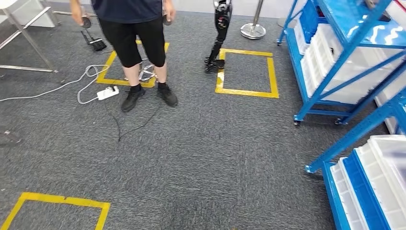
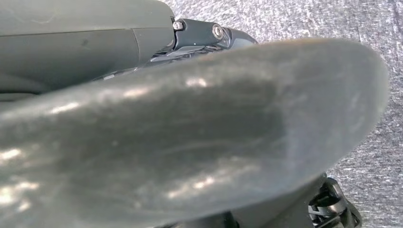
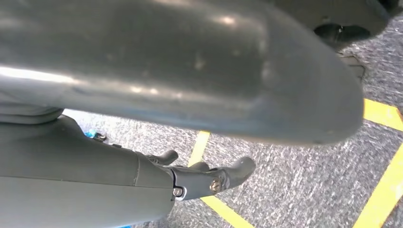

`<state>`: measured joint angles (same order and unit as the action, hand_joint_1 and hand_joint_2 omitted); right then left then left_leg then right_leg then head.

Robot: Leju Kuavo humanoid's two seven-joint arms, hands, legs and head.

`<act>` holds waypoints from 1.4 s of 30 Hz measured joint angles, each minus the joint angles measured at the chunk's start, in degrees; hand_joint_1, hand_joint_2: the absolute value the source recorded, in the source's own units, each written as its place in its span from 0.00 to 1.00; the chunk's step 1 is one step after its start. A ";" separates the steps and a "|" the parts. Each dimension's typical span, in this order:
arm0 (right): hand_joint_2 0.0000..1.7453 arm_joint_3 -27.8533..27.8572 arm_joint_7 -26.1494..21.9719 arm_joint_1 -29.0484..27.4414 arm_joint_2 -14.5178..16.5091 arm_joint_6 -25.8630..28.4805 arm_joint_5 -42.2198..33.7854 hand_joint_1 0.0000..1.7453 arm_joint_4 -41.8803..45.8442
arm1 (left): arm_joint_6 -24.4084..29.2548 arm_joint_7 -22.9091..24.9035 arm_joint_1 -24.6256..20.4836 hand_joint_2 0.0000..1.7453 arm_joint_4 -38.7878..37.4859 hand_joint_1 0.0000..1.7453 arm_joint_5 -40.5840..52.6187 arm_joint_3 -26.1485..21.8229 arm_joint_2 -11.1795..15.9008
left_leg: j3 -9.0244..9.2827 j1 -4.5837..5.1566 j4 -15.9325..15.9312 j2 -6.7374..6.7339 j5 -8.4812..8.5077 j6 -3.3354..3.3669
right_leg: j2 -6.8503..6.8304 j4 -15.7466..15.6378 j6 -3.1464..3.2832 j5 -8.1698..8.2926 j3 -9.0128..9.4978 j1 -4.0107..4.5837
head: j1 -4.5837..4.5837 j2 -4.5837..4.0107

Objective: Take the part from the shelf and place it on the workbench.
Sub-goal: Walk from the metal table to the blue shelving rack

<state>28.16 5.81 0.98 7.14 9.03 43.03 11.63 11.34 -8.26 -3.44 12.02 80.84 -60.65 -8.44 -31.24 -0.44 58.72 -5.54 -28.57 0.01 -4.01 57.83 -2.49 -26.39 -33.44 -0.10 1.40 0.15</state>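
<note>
Head view looks past grey carpet to the blue steel shelf (image 1: 335,62) of white plastic bins (image 1: 330,52); no part identifiable, arms apparently hanging, right hand (image 3: 209,178) loosely curled and empty, left hand's (image 2: 199,38) fingers hidden.

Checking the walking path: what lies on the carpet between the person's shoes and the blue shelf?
In the head view, between the person's shoes and the blue shelf: a yellow tape square and a black robot leg.

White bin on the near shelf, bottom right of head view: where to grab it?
Probably by the bin's raised rim on the side facing the carpet, reaching in from the aisle. It sits packed against the next bin, and the blue frame slants across above it, so the other sides look blocked.
</note>
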 joint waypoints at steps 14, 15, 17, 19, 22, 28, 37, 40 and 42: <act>0.00 0.03 0.13 -0.23 0.01 -0.23 0.46 0.00 -0.01 | 0.01 -0.09 0.00 0.00 -0.06 0.00 -0.05 0.00 -0.07 | -0.78 -1.30 1.08 9.17 0.54 -1.31 | 10.39 -0.12 1.05 0.50 1.52 -0.73 | 0.78 0.00; 0.00 0.03 0.15 -0.28 -0.01 -0.24 0.48 0.00 -0.01 | 0.00 -0.05 -0.06 0.00 -0.08 0.00 -0.04 0.00 -0.06 | -0.72 -1.06 0.94 9.18 0.32 -0.96 | 10.78 -0.10 0.73 0.51 1.13 -0.75 | 0.80 0.00; 0.00 0.03 0.21 -0.50 0.00 -0.27 0.48 0.00 -0.03 | 0.00 -0.03 -0.21 0.00 -0.06 0.00 -0.02 -0.01 0.03 | -0.78 -0.82 0.71 8.10 0.58 0.04 | 10.78 -0.04 0.21 0.52 0.53 -1.01 | 0.78 0.00; 0.00 0.03 0.29 -0.58 0.01 -0.28 0.48 0.00 -0.05 | 0.01 -0.04 -0.27 0.00 -0.05 0.00 0.00 -0.02 0.08 | -0.74 -0.73 0.38 6.96 0.80 1.02 | 8.10 2.79 0.19 -0.92 -1.04 -0.91 | 0.63 0.00; 0.00 0.02 0.33 -0.27 0.07 -0.28 0.49 0.00 -0.06 | 0.01 -0.07 -0.15 0.00 -0.04 0.00 0.01 -0.02 0.09 | -0.82 -0.38 0.26 4.75 0.74 1.67 | 4.80 14.14 0.76 -5.62 -6.98 -0.76 | 0.47 0.00; 0.00 0.03 0.38 -0.22 0.03 -0.28 0.46 0.00 -0.07 | 0.02 -0.08 -0.11 0.00 -0.04 0.00 0.01 -0.02 0.08 | -0.37 0.05 0.28 0.74 0.19 1.25 | 0.27 3.17 -0.42 -1.12 -1.29 -0.29 | 0.45 0.00; 0.00 0.05 0.51 -0.13 0.05 -0.30 0.47 0.00 -0.09 | 0.04 -0.13 -0.21 0.00 -0.07 0.00 0.03 0.00 -0.08 | -4.19 -0.31 11.93 5.14 -7.28 -0.96 | 4.19 -0.79 2.59 1.07 1.37 -0.59 | 0.94 0.00; 0.00 0.09 0.52 -0.23 0.07 -0.31 0.49 0.00 -0.09 | 0.04 -0.08 -0.05 0.00 -0.07 0.00 0.04 -0.01 -0.08 | -6.69 -0.42 14.85 5.81 -6.29 -1.09 | 7.03 -0.72 2.70 1.00 1.62 -0.53 | 0.97 0.00; 0.00 0.17 0.52 -0.26 0.07 -0.31 0.51 0.00 -0.09 | 0.04 -0.04 0.00 0.00 -0.08 0.00 0.09 -0.01 -0.08 | -3.89 -0.85 7.55 7.34 -1.57 -1.15 | 8.84 -0.53 2.46 0.82 1.79 -0.62 | 0.96 0.00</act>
<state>28.34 6.34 0.73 7.21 8.72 43.54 11.54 11.39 -8.30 -3.44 11.95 80.93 -60.66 -8.52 -35.13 -1.29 66.27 1.80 -30.14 -1.14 4.82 57.30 -0.04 -25.56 -31.65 -0.72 2.37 0.15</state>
